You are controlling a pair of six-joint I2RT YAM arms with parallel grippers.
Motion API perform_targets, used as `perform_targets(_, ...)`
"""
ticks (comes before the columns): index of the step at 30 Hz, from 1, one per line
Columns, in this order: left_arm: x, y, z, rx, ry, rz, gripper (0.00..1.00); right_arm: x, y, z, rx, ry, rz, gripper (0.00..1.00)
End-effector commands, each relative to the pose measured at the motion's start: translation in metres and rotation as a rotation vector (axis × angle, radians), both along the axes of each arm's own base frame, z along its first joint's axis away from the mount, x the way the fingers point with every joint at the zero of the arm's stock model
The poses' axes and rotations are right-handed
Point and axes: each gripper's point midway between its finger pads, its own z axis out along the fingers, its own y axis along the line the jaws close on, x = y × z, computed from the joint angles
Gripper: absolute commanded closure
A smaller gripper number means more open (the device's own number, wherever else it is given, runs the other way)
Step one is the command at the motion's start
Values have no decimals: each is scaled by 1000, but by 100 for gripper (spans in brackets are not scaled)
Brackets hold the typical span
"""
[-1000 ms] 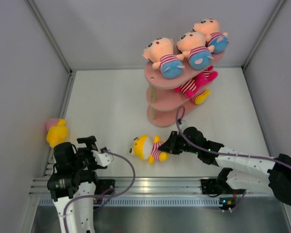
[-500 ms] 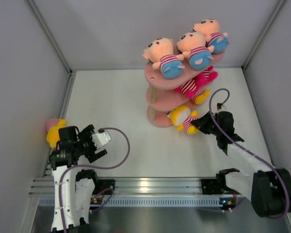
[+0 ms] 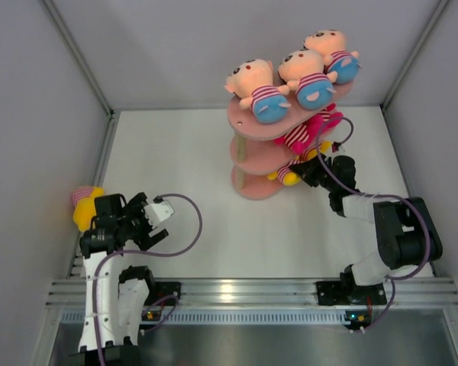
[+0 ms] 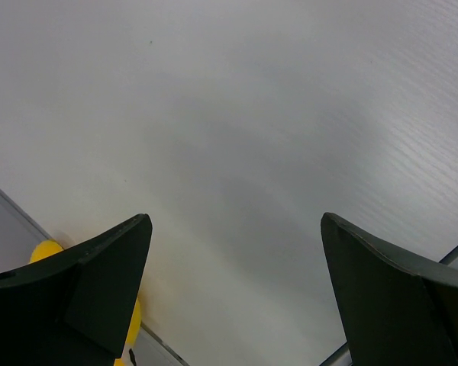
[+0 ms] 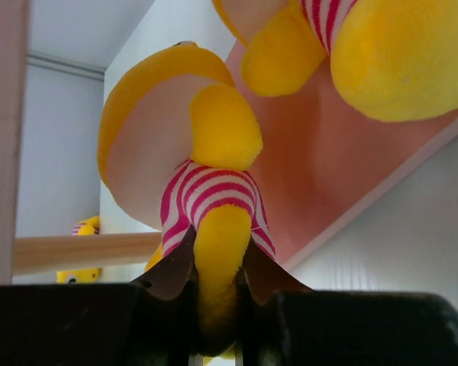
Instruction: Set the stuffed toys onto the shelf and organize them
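The pink three-tier shelf stands at the back. Three peach-faced toys lie on its top board and a magenta-limbed one on the middle board. My right gripper is shut on a leg of a yellow striped toy and holds it at the lowest tier's right edge. The right wrist view shows the jaws pinching that toy under a pink board. Another yellow toy lies by the left wall. My left gripper is open and empty beside it.
A second yellow toy lies on the lowest board beside the held one. A pale shelf post runs close to the left of the right jaws. The enclosure walls stand close on both sides. The left wrist view shows white table and a yellow scrap.
My right arm carried the yellow toy from the front middle of the table up to the shelf's lowest tier. My left gripper turned slightly toward the left wall and stays open.
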Motion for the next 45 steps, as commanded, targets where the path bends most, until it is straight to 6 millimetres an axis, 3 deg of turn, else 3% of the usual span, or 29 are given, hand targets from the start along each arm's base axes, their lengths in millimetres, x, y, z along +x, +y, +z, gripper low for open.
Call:
perform_targets(1,13,2,5,-13,-29,31,2,26,12,25,80,-95,-9,100)
perform_targets(4,17,7,6,-11,-21,65,2,37,12,18,118,-86,-39,100)
perform_targets(7,21,22,4,28,8,145,2,45,15,14,126,-77,-37,91)
perform_targets(8,27,28,5,43,-5,176,2,46,15,14,122,-76,-35,85)
perform_targets(9,30,42,2,90,10,238,2,44,15,10,116,-61,-35,67)
perform_targets(12,45,75,2,179,6,414,2,36,8,1,72,-1,-66,38)
perform_targets(14,56,96,8,224,-13,528,2,31,5,8,34,-18,-66,26)
perform_targets(17,70,127,5,315,33,677,2,23,0,16,-20,-22,-61,17)
perform_targets(21,78,171,7,430,27,794,2,12,-4,35,-64,-54,-58,11)
perform_targets(27,64,222,-5,573,97,868,2,-3,-6,45,-118,-55,-36,10)
perform_targets(30,55,240,-18,573,153,908,2,-8,-10,49,-139,-63,-45,9)
perform_targets(34,53,237,-40,513,196,858,2,-12,-10,54,-152,-77,-34,9)
perform_targets(35,56,233,-45,484,192,836,7,-12,-10,53,-154,-74,-33,9)
perform_targets(37,59,226,-49,446,187,808,39,-16,-10,55,-161,-78,-24,9)
perform_targets(38,61,224,-47,429,168,802,72,-17,-10,56,-166,-78,-23,9)
perform_targets(40,67,213,-45,370,131,770,95,-24,-14,59,-175,-88,-30,9)
perform_targets(41,69,208,-34,354,82,761,100,-29,-16,56,-182,-84,-35,9)
perform_targets(45,65,176,-15,248,16,670,100,-45,-30,74,-262,-142,-78,9)
